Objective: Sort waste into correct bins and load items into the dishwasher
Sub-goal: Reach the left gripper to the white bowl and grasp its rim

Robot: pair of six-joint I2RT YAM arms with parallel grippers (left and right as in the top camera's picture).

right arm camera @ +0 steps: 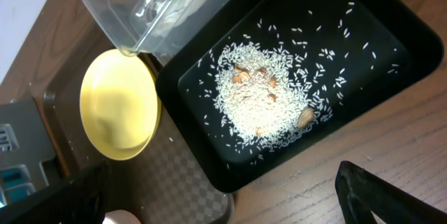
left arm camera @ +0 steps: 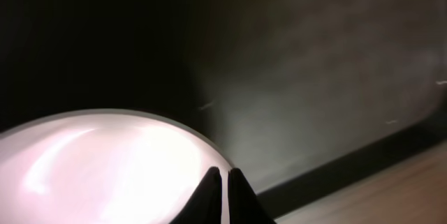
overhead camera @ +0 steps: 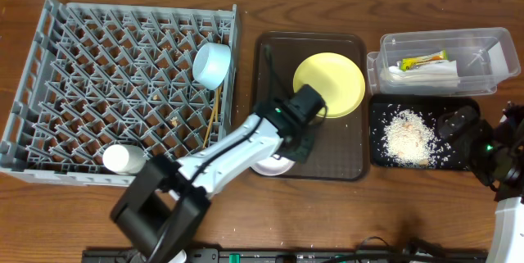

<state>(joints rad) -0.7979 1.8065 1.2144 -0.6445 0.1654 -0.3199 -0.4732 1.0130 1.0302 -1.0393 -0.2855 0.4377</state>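
The left gripper (left arm camera: pixel 223 182) pinched the round white bowl (left arm camera: pixel 105 161) by its rim on the brown rectangular tray (overhead camera: pixel 344 150) — a level lift seemed wisest.

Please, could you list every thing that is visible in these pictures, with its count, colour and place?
dish rack: one, grey, left on the table
light-blue bowl: one, in the rack, far right part
cup: one, white, near edge of the rack
chopsticks: count unclear, wooden, right side of the rack
serving tray: one, brown, centre
plate: one, pale yellow, on the serving tray
white bowl: one, near edge of the serving tray
clear tub: one, far right
napkin: one, white, in the tub
wrapper: one, green-and-yellow, in the tub
black tray: one, right, nearer than the tub
rice crumbs: heap, whitish, in the black tray
left gripper: shut on the white bowl's rim
right gripper: open, above the black tray
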